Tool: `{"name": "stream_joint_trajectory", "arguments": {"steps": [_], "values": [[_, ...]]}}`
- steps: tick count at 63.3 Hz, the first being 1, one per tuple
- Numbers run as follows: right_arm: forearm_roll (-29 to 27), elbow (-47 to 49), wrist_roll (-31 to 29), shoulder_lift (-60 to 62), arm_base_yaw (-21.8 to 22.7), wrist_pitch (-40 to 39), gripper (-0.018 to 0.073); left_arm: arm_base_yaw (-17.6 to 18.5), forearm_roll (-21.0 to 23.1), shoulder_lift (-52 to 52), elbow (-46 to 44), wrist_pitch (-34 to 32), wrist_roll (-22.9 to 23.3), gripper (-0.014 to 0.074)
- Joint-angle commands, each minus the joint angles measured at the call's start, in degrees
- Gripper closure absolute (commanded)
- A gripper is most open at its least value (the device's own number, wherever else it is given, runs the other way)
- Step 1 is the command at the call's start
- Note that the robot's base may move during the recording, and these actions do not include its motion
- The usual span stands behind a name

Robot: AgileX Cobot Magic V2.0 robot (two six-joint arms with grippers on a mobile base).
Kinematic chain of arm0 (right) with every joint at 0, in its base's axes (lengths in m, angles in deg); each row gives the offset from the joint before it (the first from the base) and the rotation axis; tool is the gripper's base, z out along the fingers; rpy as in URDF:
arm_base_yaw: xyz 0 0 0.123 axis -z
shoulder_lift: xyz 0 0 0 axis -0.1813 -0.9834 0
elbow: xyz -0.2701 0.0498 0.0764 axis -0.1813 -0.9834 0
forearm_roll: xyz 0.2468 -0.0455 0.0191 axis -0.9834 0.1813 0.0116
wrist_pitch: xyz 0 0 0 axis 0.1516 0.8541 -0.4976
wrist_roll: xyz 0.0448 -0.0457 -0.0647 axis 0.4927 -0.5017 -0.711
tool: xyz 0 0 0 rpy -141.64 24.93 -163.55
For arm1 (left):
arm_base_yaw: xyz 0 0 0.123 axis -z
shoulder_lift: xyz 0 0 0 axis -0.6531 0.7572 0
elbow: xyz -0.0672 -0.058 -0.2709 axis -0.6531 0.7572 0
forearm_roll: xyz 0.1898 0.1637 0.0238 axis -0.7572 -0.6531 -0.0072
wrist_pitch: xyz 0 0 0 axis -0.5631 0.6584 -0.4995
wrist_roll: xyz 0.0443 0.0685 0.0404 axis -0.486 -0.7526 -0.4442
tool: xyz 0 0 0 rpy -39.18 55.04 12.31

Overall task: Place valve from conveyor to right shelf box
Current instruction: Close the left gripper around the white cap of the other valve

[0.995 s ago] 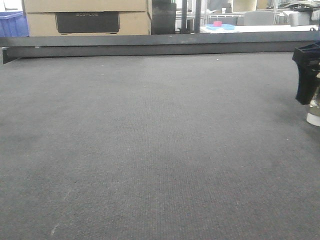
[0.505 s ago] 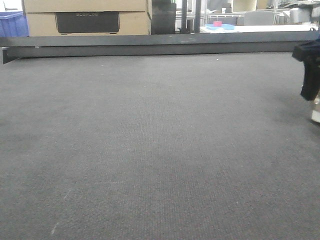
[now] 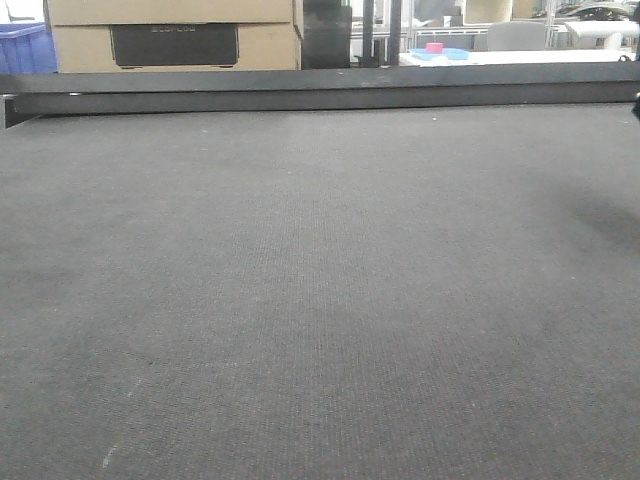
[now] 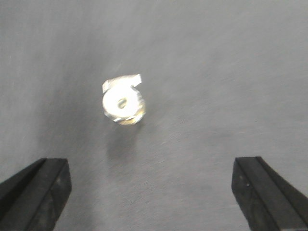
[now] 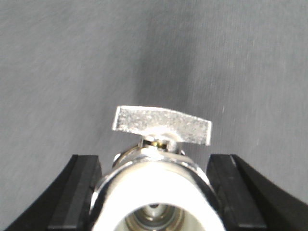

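In the right wrist view my right gripper is shut on the valve. Its white end cap faces the camera and its flat silvery lever points away, above the conveyor belt. In the left wrist view my left gripper is open and empty. A small silvery valve with a white cap lies blurred on the belt ahead of its black fingertips. The front view shows only the bare dark grey conveyor and its black rail; neither gripper nor any valve shows there.
Beyond the rail stand a cardboard box, a blue bin at the far left, and a white table with a blue tray at the back right. No shelf box is in view.
In the front view my right gripper, holding the valve at the right edge, has moved right and out of the frame. The belt looks unchanged.
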Motion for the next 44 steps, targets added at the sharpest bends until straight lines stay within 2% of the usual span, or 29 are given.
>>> {"name": "stream_joint_trajectory", "arguments": {"steps": [1, 11, 24, 44], "values": [[-0.2, -1.3, -0.4, 3.3, 0.2, -2.5, 0.0713, -1.6, -0.3, 5.0, -2.9, 1.5, -0.6, 0.0018], [-0.3, -2.2, -0.4, 5.4, 0.2, -2.9, 0.0713, -3.2, -0.3, 11.9, -3.7, -0.7, -2.9, 0.0018], [-1.6, -2.2, -0.4, 5.8, 0.2, -2.8, 0.0713, -3.2, 0.5, 18.9, -3.7, -4.6, -5.8, 0.0018], [-2.0, -2.2, -0.4, 5.8, 0.2, -2.6, 0.0713, -4.8, 2.8, 25.8, -3.7, -6.7, -5.9, 0.0018]]}}
